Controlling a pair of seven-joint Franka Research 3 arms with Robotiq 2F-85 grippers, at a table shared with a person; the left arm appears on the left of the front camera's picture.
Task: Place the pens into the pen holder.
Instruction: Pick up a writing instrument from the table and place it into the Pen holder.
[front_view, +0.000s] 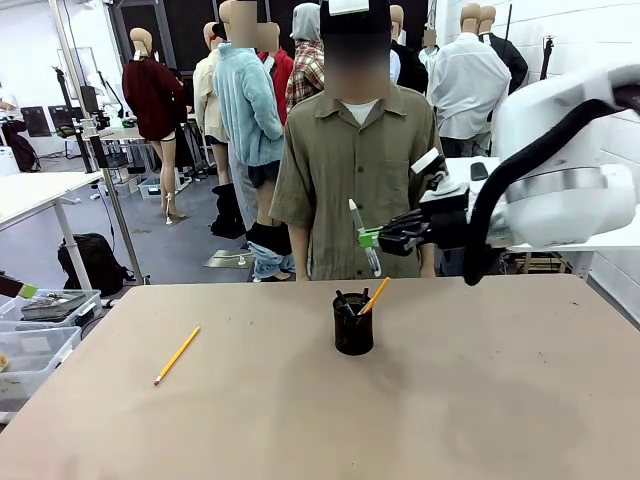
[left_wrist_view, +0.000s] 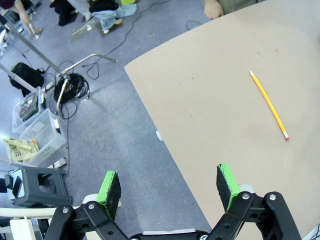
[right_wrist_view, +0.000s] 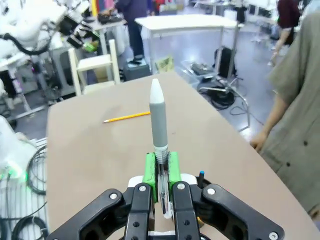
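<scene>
My right gripper (front_view: 371, 238) is shut on a silver-white pen (front_view: 362, 236), which it holds nearly upright in the air a little above the black mesh pen holder (front_view: 353, 327). A yellow pencil (front_view: 375, 295) and some dark pens stand in the holder. In the right wrist view the pen (right_wrist_view: 159, 122) sticks up from between the green pads (right_wrist_view: 150, 170). Another yellow pencil (front_view: 177, 354) lies flat on the table's left part. It also shows in the left wrist view as the pencil (left_wrist_view: 269, 104) and in the right wrist view as the pencil (right_wrist_view: 127, 117). My left gripper (left_wrist_view: 169, 187) hangs open over the table's left edge, holding nothing.
A person (front_view: 355, 160) stands at the far side of the table, a hand (left_wrist_view: 215, 7) at its edge. Clear plastic bins (front_view: 40, 330) and cables lie on the floor beyond the table's left edge (left_wrist_view: 160, 135). The tabletop (front_view: 480, 400) is bare around the holder.
</scene>
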